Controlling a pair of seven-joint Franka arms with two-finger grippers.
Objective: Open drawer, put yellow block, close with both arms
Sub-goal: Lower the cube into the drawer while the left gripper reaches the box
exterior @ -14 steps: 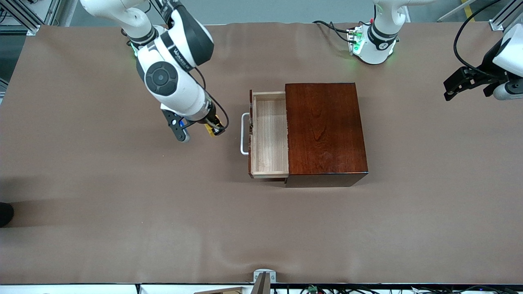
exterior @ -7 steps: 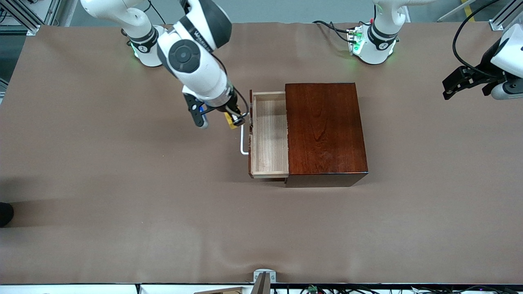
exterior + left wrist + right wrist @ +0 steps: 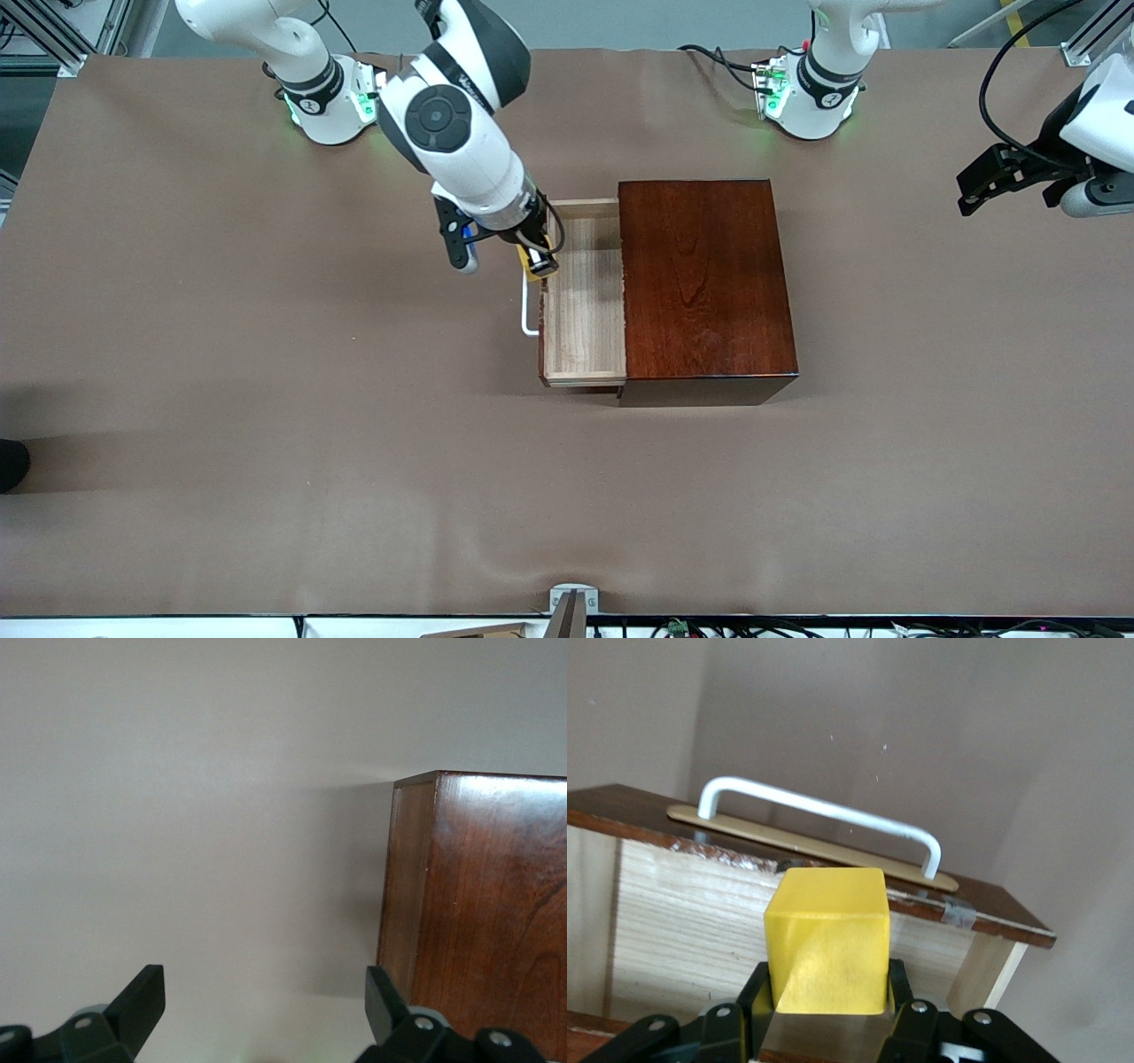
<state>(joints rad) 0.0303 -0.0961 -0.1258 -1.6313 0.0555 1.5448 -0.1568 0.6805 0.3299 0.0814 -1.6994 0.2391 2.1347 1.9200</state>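
The drawer (image 3: 585, 306) is pulled out of the dark mahogany box (image 3: 704, 279), its pale-wood tray open with nothing in it, its white handle (image 3: 529, 312) toward the right arm's end of the table. My right gripper (image 3: 539, 261) is shut on the yellow block (image 3: 533, 266) and holds it over the drawer's front edge. In the right wrist view the yellow block (image 3: 826, 939) sits between the fingers above the tray (image 3: 682, 930), with the handle (image 3: 819, 815) past it. My left gripper (image 3: 979, 188) is open and waits in the air at the left arm's end of the table; its wrist view shows the box (image 3: 478, 904).
The brown table cover (image 3: 354, 443) lies bare around the box. The arms' bases (image 3: 323, 106) (image 3: 811, 97) stand at the table's back edge. A small metal bracket (image 3: 571, 602) sits at the front edge.
My right gripper has carried the yellow block from over the bare table toward the box, to over the drawer's front edge. The left gripper has barely moved.
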